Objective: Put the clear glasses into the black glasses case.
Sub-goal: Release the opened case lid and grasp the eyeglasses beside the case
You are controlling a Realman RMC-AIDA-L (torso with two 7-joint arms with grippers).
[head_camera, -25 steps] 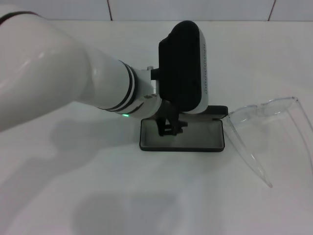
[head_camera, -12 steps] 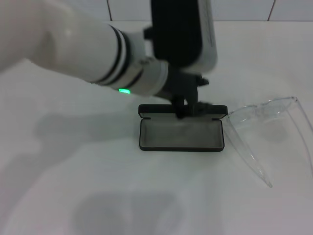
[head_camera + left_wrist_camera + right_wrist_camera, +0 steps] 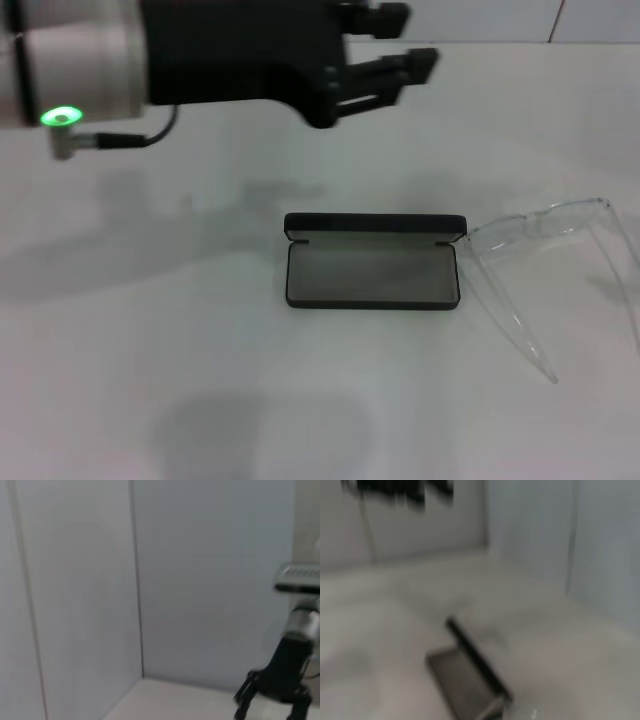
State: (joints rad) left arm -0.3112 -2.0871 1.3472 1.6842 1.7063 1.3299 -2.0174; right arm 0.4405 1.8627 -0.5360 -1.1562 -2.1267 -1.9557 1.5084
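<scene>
The black glasses case (image 3: 371, 273) lies open in the middle of the table, grey lining up, with its lid standing along the far edge. The clear glasses (image 3: 545, 232) rest on the table just right of the case, arms spread toward me, one hinge corner near the case's right end. My left gripper (image 3: 405, 40) hangs high above and behind the case, pointing right, open and holding nothing. In the right wrist view the case (image 3: 470, 675) shows blurred. My right gripper (image 3: 270, 714) appears only in the left wrist view, hanging open near the wall.
The white table (image 3: 200, 400) stretches around the case. A tiled wall (image 3: 400, 18) bounds its far side. My left arm's shadow falls on the table left of the case.
My left gripper has risen from the case's lid edge to well above the table and swung back. The case stays open. The glasses have not moved.
</scene>
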